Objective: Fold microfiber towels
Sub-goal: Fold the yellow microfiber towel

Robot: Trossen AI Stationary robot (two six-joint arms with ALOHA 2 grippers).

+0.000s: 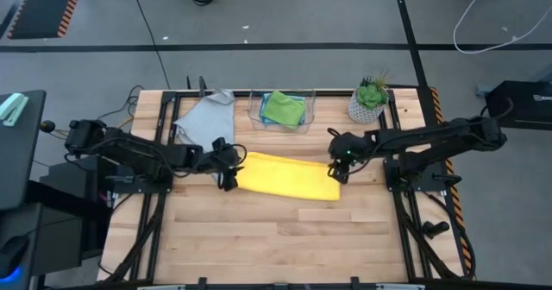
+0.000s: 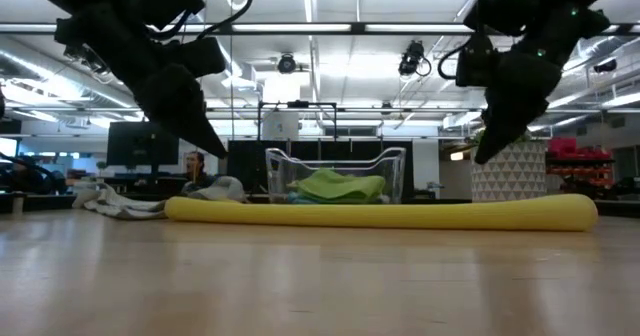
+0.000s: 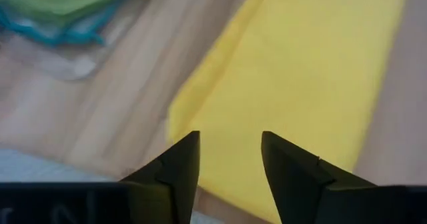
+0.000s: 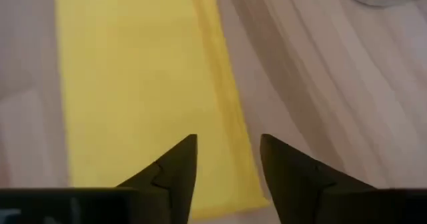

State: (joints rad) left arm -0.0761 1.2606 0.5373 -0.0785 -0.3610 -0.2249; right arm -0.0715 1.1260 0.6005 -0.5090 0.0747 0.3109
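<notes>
A yellow towel (image 1: 289, 177), folded into a long strip, lies flat on the table's middle, also seen in the low view (image 2: 380, 213). My left gripper (image 1: 228, 176) hovers open over the strip's left end (image 3: 230, 157). My right gripper (image 1: 338, 171) hovers open over its right end (image 4: 227, 164). Both hang clear above the cloth in the low view. A grey towel (image 1: 207, 117) lies spread at the far left. A green towel (image 1: 283, 108) rests on a light blue one inside a clear bin (image 1: 309, 109).
A white pot with a green plant (image 1: 369, 102) stands at the far right. The clear bin stands at the far middle. Bare wood stretches from the yellow strip to the near edge (image 1: 285, 255). A person (image 2: 195, 166) sits in the room beyond the table.
</notes>
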